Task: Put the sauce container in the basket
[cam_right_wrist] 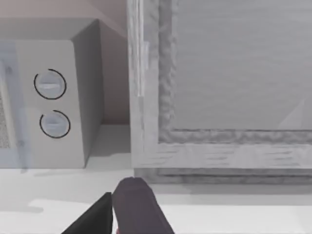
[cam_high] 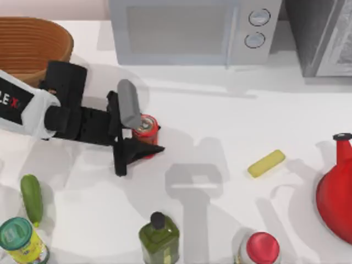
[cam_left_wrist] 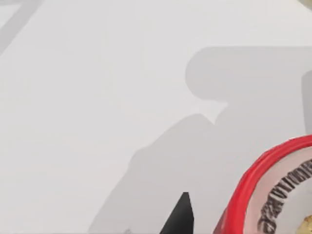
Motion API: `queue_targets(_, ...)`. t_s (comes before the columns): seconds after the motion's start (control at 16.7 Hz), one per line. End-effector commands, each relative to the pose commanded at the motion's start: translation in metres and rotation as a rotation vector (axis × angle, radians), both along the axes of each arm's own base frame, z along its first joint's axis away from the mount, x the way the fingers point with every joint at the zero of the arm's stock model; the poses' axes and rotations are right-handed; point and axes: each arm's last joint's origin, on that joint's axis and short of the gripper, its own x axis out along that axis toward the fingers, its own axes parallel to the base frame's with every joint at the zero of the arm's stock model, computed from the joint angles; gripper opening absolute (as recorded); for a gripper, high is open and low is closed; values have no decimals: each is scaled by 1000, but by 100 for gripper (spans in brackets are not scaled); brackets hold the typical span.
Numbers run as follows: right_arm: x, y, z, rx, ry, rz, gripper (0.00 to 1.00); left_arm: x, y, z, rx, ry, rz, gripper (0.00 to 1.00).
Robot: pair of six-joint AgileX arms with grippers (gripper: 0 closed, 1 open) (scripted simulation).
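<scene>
Now the left gripper (cam_high: 138, 132) reaches in from the table's left side, its two fingers spread to either side of the small red cylindrical sauce container (cam_high: 146, 129) with its silvery round top. One grey finger (cam_high: 128, 103) lies along the can's far side, the dark one (cam_high: 137, 149) along its near side; whether either touches cannot be told. That can stands upright on the white table (cam_high: 220, 126), well apart from the large tan woven wicker basket (cam_high: 33, 47) at the far left corner. From the left wrist, the can's red rim (cam_left_wrist: 253, 180) sits beside a dark fingertip (cam_left_wrist: 180, 217). The right gripper (cam_right_wrist: 122, 209) faces a grey microwave (cam_right_wrist: 58, 97); its state cannot be told.
</scene>
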Motion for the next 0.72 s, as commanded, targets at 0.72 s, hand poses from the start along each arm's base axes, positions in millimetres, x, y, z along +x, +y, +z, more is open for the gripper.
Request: queue_targets(0.72, 0, 0, 0, 0, 0, 0, 100, 21, 97, 201, 56, -75, 1033, 0)
